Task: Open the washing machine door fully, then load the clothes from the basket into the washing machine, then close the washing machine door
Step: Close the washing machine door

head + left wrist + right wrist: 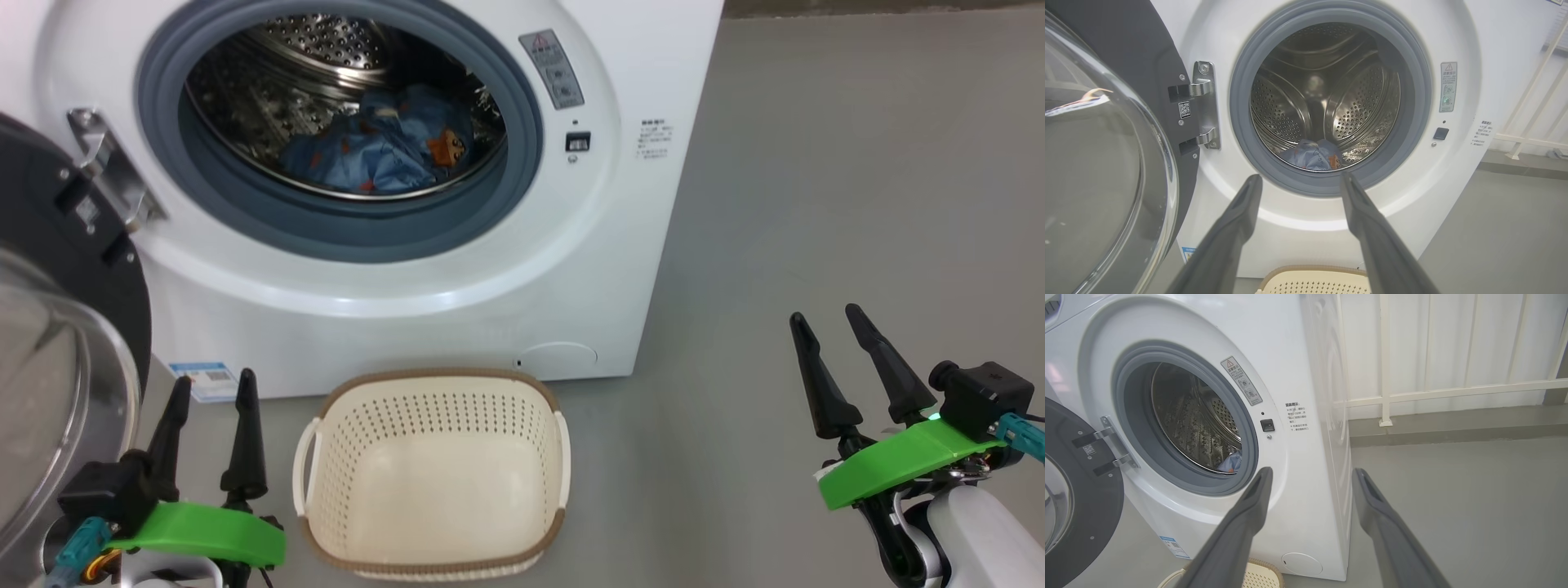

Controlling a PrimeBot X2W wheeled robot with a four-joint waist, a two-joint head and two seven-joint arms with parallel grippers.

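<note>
washing machine door [57, 343] swung wide, clothes [384, 147] in the drum [326, 49]

far left, that door hangs just beside the left claw [213, 378], fingers apart, gripping nothing; right of that claw the basket [433, 376] sits on the floor [816, 204], bare bottom showing; beyond it the washing machine [571, 269], the clothes heaped low inside; well off right, the right claw [824, 314] hovers, fingers parted, nothing held.

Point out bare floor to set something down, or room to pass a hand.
Widest bare patch: grey floor right of the big white front-loading washing machine, up to the right hand. The cream perforated plastic basket is empty too. Crowded on the left: the open black-rimmed glass door hems in the left hand.
</note>
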